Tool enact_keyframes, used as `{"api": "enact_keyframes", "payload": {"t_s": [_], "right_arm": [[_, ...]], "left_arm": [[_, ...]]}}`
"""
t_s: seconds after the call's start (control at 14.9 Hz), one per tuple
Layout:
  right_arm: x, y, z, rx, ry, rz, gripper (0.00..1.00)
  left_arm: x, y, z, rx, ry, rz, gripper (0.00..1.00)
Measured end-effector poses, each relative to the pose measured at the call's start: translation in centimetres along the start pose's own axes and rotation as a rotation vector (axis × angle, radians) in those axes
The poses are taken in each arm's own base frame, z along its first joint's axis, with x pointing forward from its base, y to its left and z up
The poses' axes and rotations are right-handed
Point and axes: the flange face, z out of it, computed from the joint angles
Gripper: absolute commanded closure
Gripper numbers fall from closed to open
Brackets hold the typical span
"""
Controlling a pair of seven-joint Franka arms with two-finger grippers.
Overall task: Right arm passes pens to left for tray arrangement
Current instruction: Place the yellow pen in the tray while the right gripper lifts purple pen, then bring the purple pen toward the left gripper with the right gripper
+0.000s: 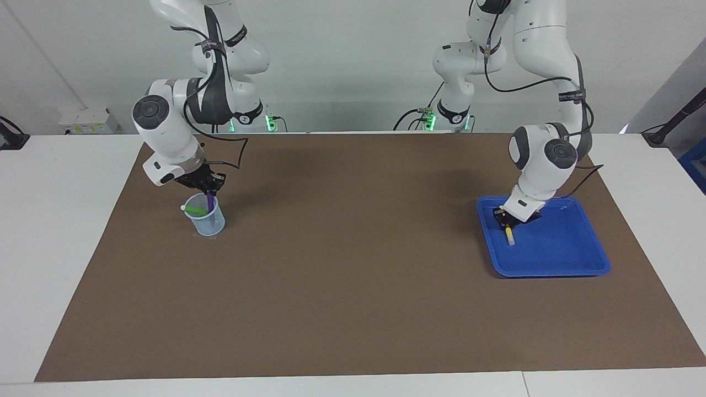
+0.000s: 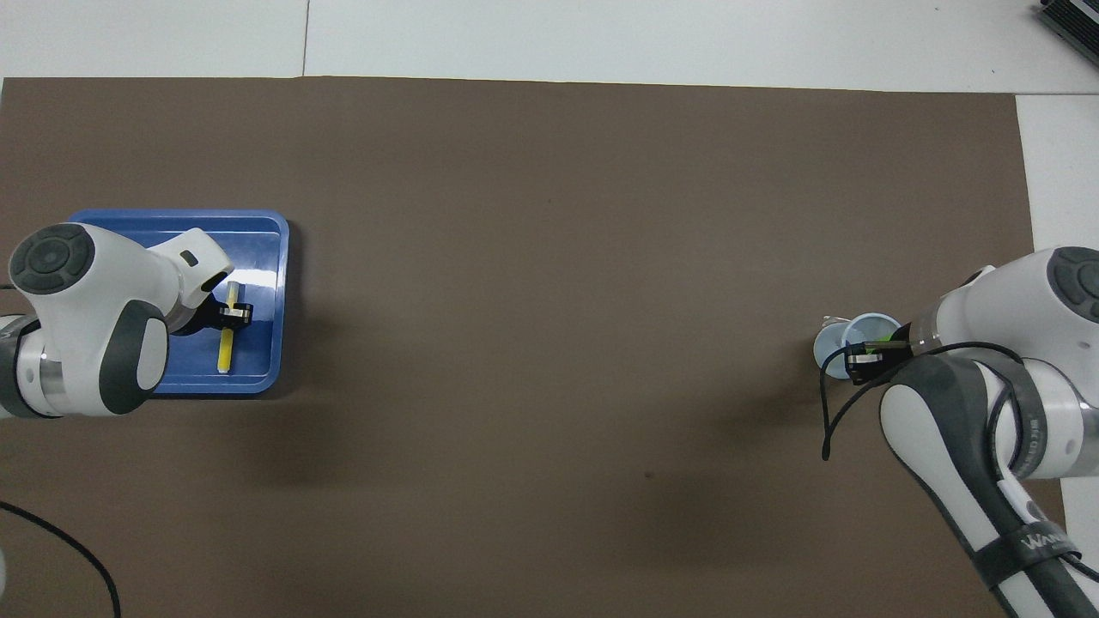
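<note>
Two arms of mine are both down at work, one at each end of the brown mat (image 1: 353,286). My right gripper (image 1: 209,192) sits over the mouth of the pale blue cup (image 1: 207,218) at the right arm's end of the table, fingertips brought together on the top of the purple pen (image 1: 211,205), which stands nearly upright inside the cup. The green pen (image 1: 194,210) leans in the same cup, tilted, its pale end poking out over the rim on the side away from the gripper. In the overhead view my right gripper (image 2: 867,356) covers part of the cup (image 2: 846,339), so only a sliver of green shows there. A loose black cable (image 2: 828,412) loops off my right wrist and hangs over the mat.

My left gripper (image 1: 506,220) is low inside the blue tray (image 1: 573,264) at the left arm's end of the table, fingers clamped on the yellow pen (image 1: 510,236). The pen points away from the robots, its pale end just above the tray floor or touching it; I cannot tell which. From overhead the yellow pen (image 2: 227,339) lies across the short way of the tray (image 2: 258,382), near the rim that faces the middle of the table, with my left gripper (image 2: 230,314) across its upper part.
</note>
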Motion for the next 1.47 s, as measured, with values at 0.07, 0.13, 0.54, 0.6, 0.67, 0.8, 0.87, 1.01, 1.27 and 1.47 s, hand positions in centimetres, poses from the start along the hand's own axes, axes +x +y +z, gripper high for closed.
{"api": "enact_keyframes", "payload": {"t_s": [0.07, 0.13, 0.54, 0.6, 0.67, 0.8, 0.87, 1.01, 1.27, 1.47], "right_arm": [[0.1, 0.0, -0.2, -0.021, 0.005, -0.016, 1.00], [0.2, 0.0, -0.5, -0.043, 0.014, -0.036, 1.00], [0.6, 0.3, -6.0, -0.080, 0.015, -0.180, 1.00], [0.5, 0.0, -7.6, -0.071, 0.010, -0.187, 1.00], [0.1, -0.6, -9.1, -0.052, 0.006, -0.191, 1.00], [-0.8, -2.3, -11.9, 0.005, 0.010, -0.202, 1.00], [-1.4, -3.3, -13.2, 0.037, 0.020, -0.212, 1.00], [-2.5, -5.6, -15.5, 0.124, 0.051, -0.235, 1.00], [-4.1, -12.5, -17.6, 0.284, 0.114, -0.292, 1.00], [-5.5, -19.7, -18.7, 0.329, 0.213, -0.306, 1.00]], "left_arm": [[0.1, 0.0, 0.0, 0.000, 0.007, 0.000, 0.53], [0.1, -0.1, 0.0, 0.001, 0.013, 0.002, 0.21], [0.2, -0.3, 0.2, 0.001, 0.006, 0.006, 0.20], [0.2, -0.2, 0.2, -0.001, -0.001, 0.008, 0.20], [0.3, -0.1, -0.1, -0.006, -0.014, 0.004, 0.20], [1.1, 0.0, -1.5, -0.033, -0.038, -0.018, 0.20], [1.5, 0.1, -2.5, -0.048, -0.050, -0.028, 0.20], [2.2, 0.3, -4.5, -0.094, -0.082, -0.058, 0.19], [2.9, 1.2, -8.8, -0.255, -0.130, -0.236, 0.10], [2.8, 2.7, -11.5, -0.419, -0.169, -0.473, 0.10]]}}
